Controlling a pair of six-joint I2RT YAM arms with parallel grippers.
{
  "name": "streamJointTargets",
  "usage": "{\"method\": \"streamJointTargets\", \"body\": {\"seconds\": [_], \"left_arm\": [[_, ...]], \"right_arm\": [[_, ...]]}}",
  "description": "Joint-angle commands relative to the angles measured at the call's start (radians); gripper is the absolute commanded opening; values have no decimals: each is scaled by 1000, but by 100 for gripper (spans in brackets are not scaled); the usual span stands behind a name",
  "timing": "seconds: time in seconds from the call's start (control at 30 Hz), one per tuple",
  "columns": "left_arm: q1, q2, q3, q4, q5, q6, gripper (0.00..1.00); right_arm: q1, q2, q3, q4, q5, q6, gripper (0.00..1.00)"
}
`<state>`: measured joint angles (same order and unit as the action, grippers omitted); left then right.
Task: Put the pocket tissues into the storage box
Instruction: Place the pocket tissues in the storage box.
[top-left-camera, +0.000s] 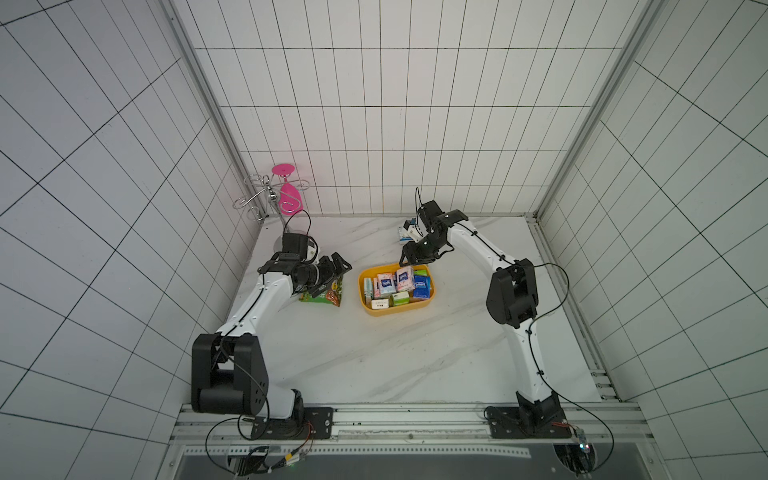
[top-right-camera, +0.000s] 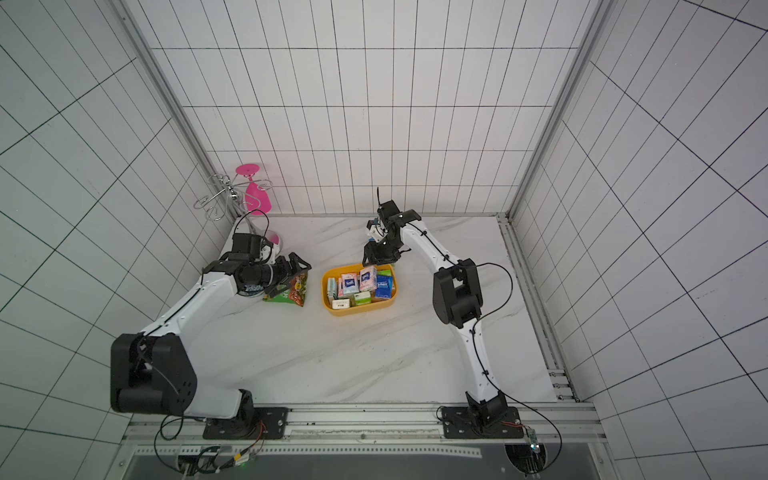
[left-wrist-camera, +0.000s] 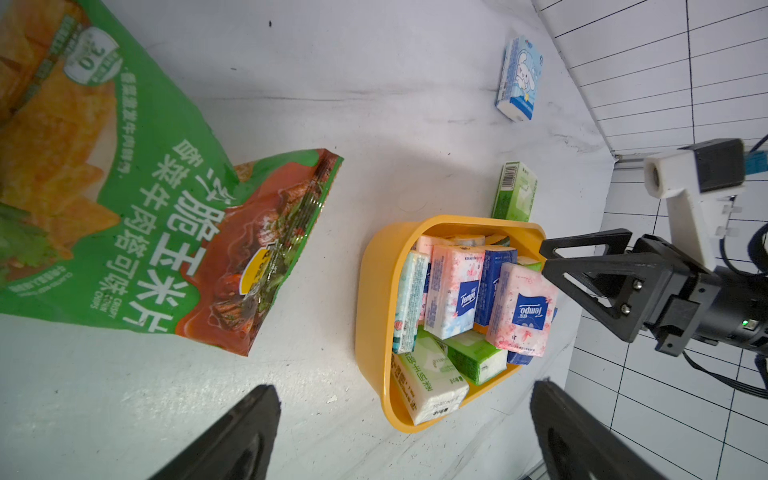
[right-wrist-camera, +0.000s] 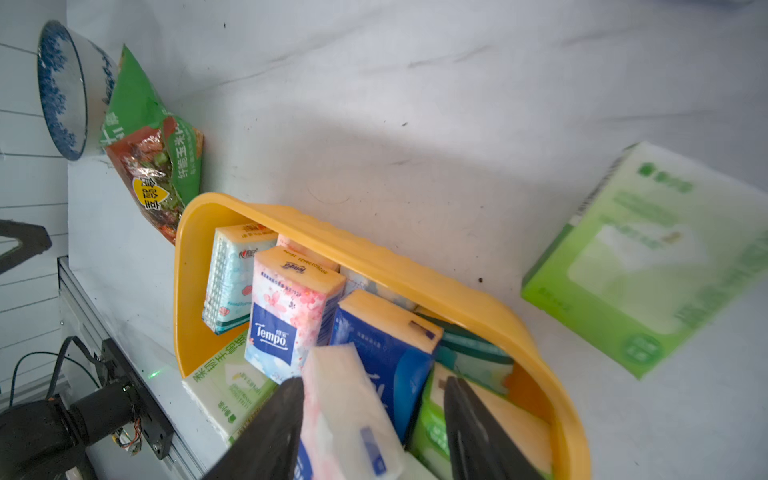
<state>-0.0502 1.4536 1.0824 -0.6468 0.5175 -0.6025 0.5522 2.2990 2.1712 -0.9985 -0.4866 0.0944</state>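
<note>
Now: release.
Right hand (right-wrist-camera: 374, 382): parted, letting pink packet (right-wrist-camera: 349, 415) settle on pocket tissues (left-wrist-camera: 453, 291) in storage box (right-wrist-camera: 415, 270).
Left hand (left-wrist-camera: 405, 386): spread, empty.
Outstanding: green packet (left-wrist-camera: 514, 193) on desk (left-wrist-camera: 374, 124).

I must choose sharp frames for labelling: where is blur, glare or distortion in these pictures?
Right wrist view: the loose green packet and the pink packet nearest the lens are soft. Left wrist view: the snack bag glints. Both top views: wall tiles stretch toward the edges.

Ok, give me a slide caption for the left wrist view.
Right pincer at a pink floral tissue packet propped in the crowded yellow plastic storage box.
</note>
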Motion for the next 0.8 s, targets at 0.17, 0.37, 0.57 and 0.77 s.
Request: {"method": "streamJointTargets", "body": {"seconds": [0.17,0.37,0.57,0.77], "left_arm": [[-64,61,112,3,-19,-74,97],[-67,52,138,-19,-57,-122,97],[-68,19,110,-26,-77,-141,97],[-67,-42,85,-66,-103,-119,98]], "right_arm": [[-49,-219,-93,32,-42,76,46],[-24,-342,-319,103,-121,128,37],[46,-311,-366,134,-168,150,50],[56,-260,-373,157,-89,184,51]]}}
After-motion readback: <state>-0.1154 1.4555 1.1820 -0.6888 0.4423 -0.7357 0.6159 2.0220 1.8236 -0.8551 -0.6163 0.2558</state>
